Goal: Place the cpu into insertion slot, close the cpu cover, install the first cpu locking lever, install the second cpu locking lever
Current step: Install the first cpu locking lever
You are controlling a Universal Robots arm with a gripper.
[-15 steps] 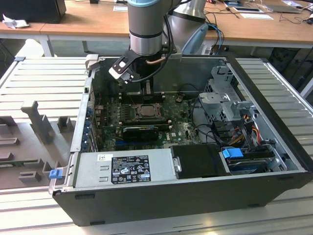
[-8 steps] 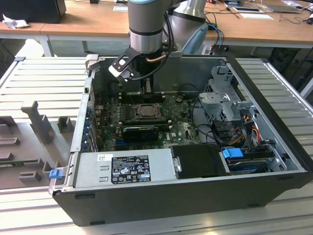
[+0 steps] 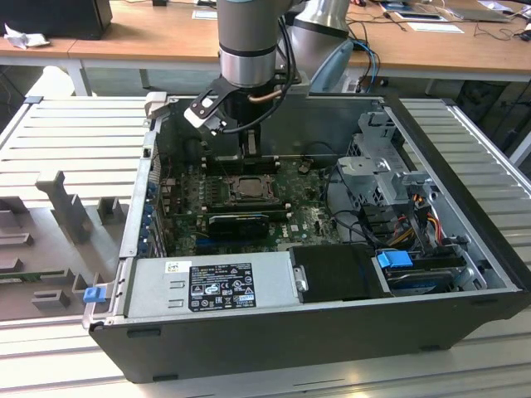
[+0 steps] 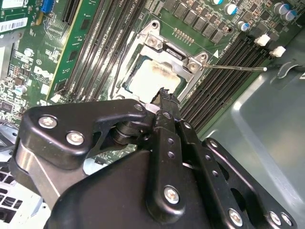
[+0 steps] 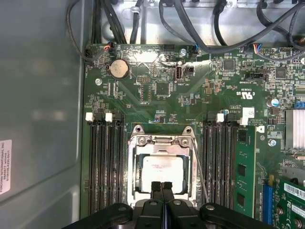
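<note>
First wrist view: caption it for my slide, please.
Shut gripper over the edge of the lowered cpu cover, cpu showing through its window.

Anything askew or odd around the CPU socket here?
One locking lever sticks out loose from the cpu cover, slanting over the memory slots rather than lying along it. The cpu looks smeared on top.

Just ahead of the matt black gripper (image 5: pixel 162 187): cpu (image 5: pixel 163 171) top dull pale metal with smeary patches, cpu cover (image 5: pixel 162 141) bright bare metal, case wall (image 5: pixel 38 95) alongside smooth satin-grey sheet metal.
</note>
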